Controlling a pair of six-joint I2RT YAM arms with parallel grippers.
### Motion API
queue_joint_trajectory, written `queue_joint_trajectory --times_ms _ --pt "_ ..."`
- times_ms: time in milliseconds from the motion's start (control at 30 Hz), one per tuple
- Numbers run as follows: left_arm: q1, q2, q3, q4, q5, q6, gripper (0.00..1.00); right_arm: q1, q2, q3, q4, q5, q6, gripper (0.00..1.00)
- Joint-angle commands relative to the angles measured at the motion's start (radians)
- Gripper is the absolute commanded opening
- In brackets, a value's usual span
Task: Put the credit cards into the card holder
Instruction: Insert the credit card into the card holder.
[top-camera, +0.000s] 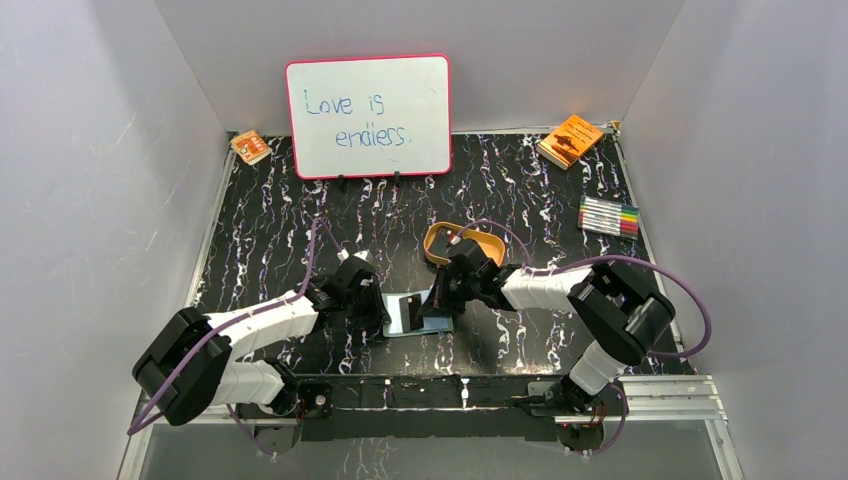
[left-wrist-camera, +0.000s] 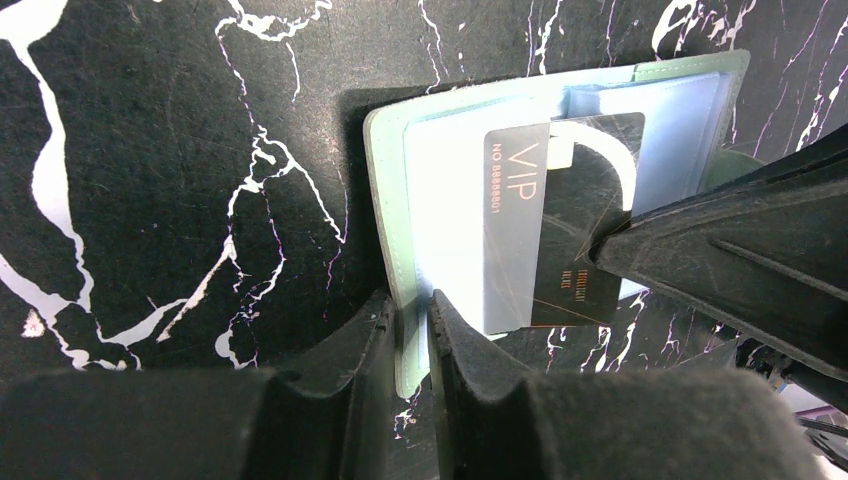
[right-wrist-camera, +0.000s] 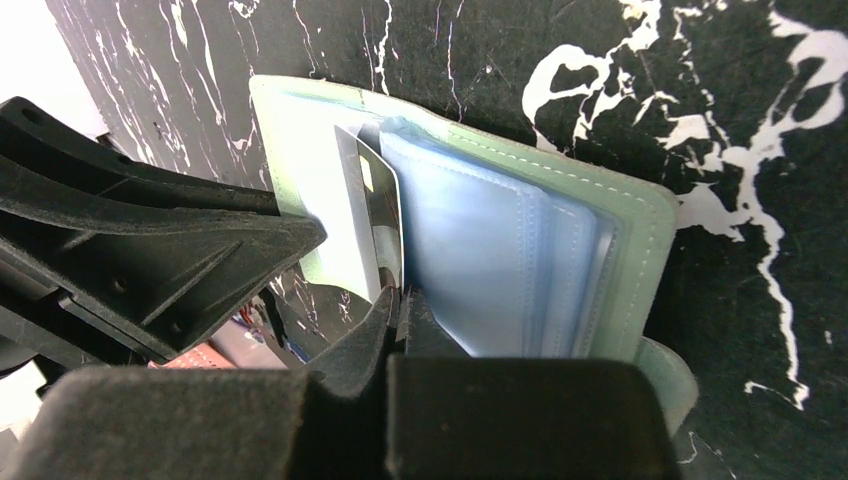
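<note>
The sage-green card holder lies open on the black marbled table, its pale blue clear sleeves fanned out. My left gripper is shut on the left edge of its green cover. A dark credit card printed "VIP" sits partly inside a clear sleeve, and its outer end sticks out. My right gripper is shut on that card's edge. In the top view both grippers meet over the card holder at the table's middle front, the left gripper on its left and the right gripper on its right.
A tan-orange oval tray stands just behind the right gripper. A whiteboard is propped at the back. An orange booklet and a row of markers lie at the back right, a small orange packet at the back left.
</note>
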Motion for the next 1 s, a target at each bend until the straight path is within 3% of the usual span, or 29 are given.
queue_joint_trajectory --times_ms 0,467,800,967 --pt "-0.001 0.019 -0.026 -0.039 0.013 0.007 0.17 0.017 0.031 -0.001 0.01 0.029 0.013 0.0" --pt "0.0 0.015 -0.03 -0.038 0.019 0.007 0.17 0.031 0.052 -0.009 0.043 0.065 0.086 0.0" --pt "-0.001 -0.016 -0.012 -0.075 0.0 0.011 0.32 0.036 0.064 -0.008 0.04 0.078 0.093 0.0" --pt "-0.001 -0.042 -0.005 -0.114 -0.036 0.006 0.34 0.037 0.069 -0.01 0.043 0.075 0.096 0.0"
